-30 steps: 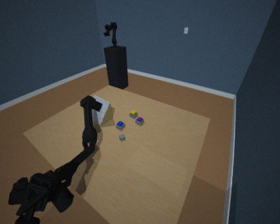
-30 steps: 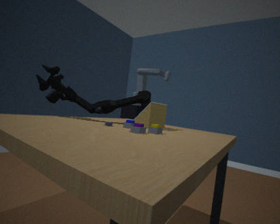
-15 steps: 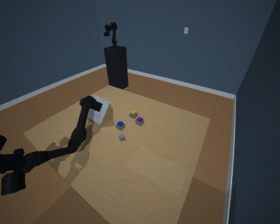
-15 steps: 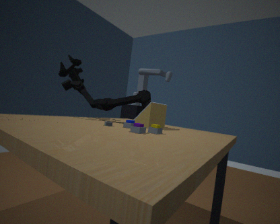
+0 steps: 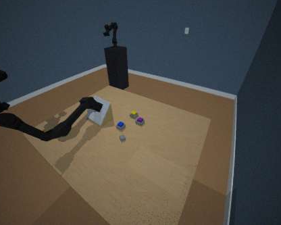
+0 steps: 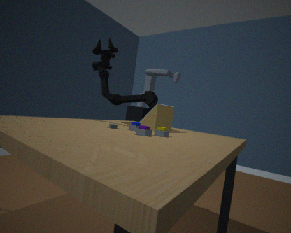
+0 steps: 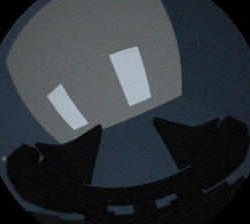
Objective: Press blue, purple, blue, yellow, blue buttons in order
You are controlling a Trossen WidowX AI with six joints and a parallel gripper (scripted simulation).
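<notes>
The top view shows the blue button [image 5: 120,124] [image 6: 136,124] on the wooden table [image 5: 159,153] [image 6: 130,159], and everything here is placed from that button. Just beside it sits the purple button [image 5: 140,120] [image 6: 144,127], and near it too is the yellow button [image 5: 134,113] [image 6: 161,128]. These two stand close together, each on its own grey base like the blue one. Near the blue button on another side lies a small grey block [image 5: 122,138] [image 6: 112,126], apart from it. The wedge [image 5: 107,114] [image 6: 163,117], with a pale sloping face and yellowish sides, stands near the blue button, not touching it. The black arm [image 5: 58,130] [image 6: 128,99] reaches out past the wedge, and its gripper [image 6: 104,44] [image 7: 128,123] is raised well above and well apart from the blue button, fingertips up in the exterior view. The fingers stand wide, with nothing between them; the wrist view shows ceiling and wall beyond. Farther from the blue button, a dark pedestal [image 5: 117,67] carries a second black arm [image 5: 114,33].
</notes>
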